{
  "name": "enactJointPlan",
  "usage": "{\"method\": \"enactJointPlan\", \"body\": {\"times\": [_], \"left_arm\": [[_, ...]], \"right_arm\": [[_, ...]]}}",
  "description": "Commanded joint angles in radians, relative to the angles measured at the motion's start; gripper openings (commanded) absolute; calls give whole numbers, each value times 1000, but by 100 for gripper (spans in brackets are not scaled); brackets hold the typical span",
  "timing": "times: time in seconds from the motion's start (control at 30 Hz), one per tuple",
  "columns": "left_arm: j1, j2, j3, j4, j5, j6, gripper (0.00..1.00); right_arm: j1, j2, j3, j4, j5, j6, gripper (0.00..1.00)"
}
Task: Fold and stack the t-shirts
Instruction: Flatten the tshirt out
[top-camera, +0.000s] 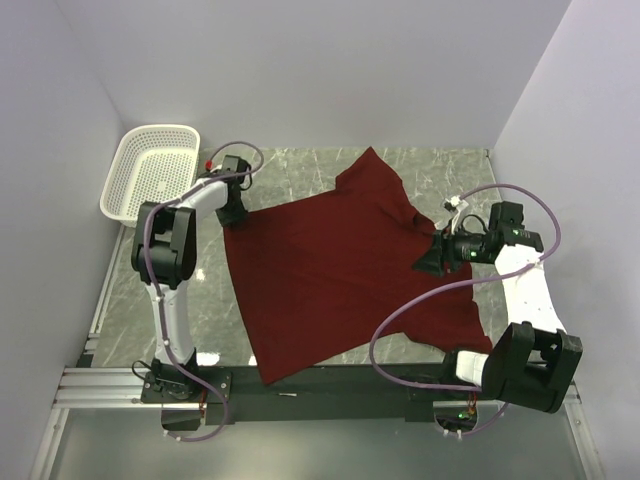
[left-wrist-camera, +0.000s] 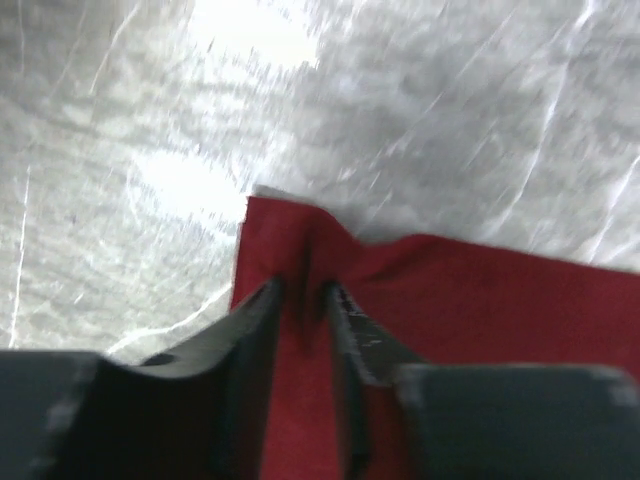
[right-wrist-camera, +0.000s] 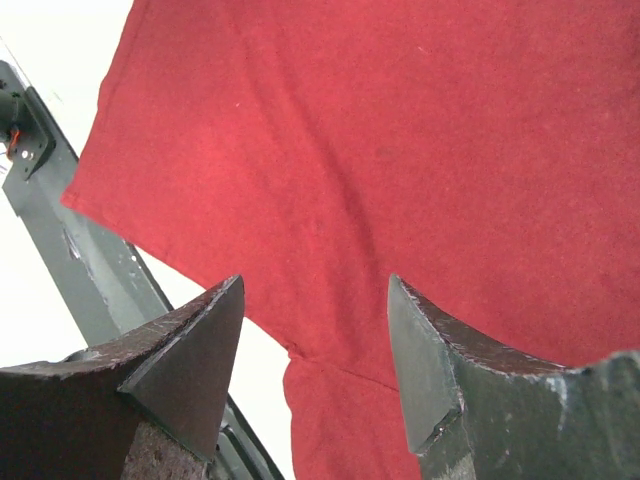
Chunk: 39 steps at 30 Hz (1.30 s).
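left tool (left-wrist-camera: 305, 300) low at t-shirt (top-camera: 330, 270) corner

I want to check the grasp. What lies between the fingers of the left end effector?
A pinched fold at the corner of the maroon t-shirt lies between the left end effector's fingers, seen in the left wrist view.

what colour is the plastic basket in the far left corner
White, a mesh plastic basket; the top external view shows it best.
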Motion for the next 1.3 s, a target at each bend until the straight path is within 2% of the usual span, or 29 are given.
{"method": "enactJointPlan", "body": {"times": [0.0,0.13,0.2,0.33,0.4,0.5,0.6,0.63,0.7,0.73,0.87,0.9,0.97,1.0,1.07,1.1,1.2,1.27], "left_arm": [[21,57,69,-24,-32,11,28],[63,153,243,-84,-32,23,11],[81,195,314,-111,-33,31,7],[101,281,504,-148,-24,56,5],[107,310,549,-147,17,83,6],[110,286,571,-101,107,121,15],[110,194,502,-37,230,148,34],[110,160,438,20,259,152,43],[110,56,369,74,331,169,51],[110,21,309,101,354,174,59],[110,-157,201,181,462,180,63],[110,-185,181,188,474,180,63],[110,-280,112,195,502,183,63],[110,-317,83,198,499,189,63],[110,-437,-19,204,476,203,64],[112,-485,-62,220,459,212,64],[115,-692,-272,270,419,223,68],[115,-838,-426,292,373,217,75]], "right_arm": [[-15,-3,31,-26,-47,-30,66],[-18,-3,33,-31,-50,-33,66],[-19,3,34,-32,-48,-33,66],[-21,13,33,-21,-39,-32,66],[-21,17,30,-9,-27,-18,66],[-19,42,40,23,16,10,66],[-7,83,77,95,114,92,67],[4,98,91,142,152,117,67],[27,160,153,189,258,201,68],[62,186,183,243,297,241,68],[148,409,431,293,444,503,74],[159,530,564,290,455,549,76],[194,666,724,234,483,649,76],[206,797,887,203,495,695,77],[241,928,1057,105,533,758,77],[254,1039,1208,70,555,774,77],[255,1163,1358,23,607,830,77],[255,1180,1352,77,656,870,76]]}}
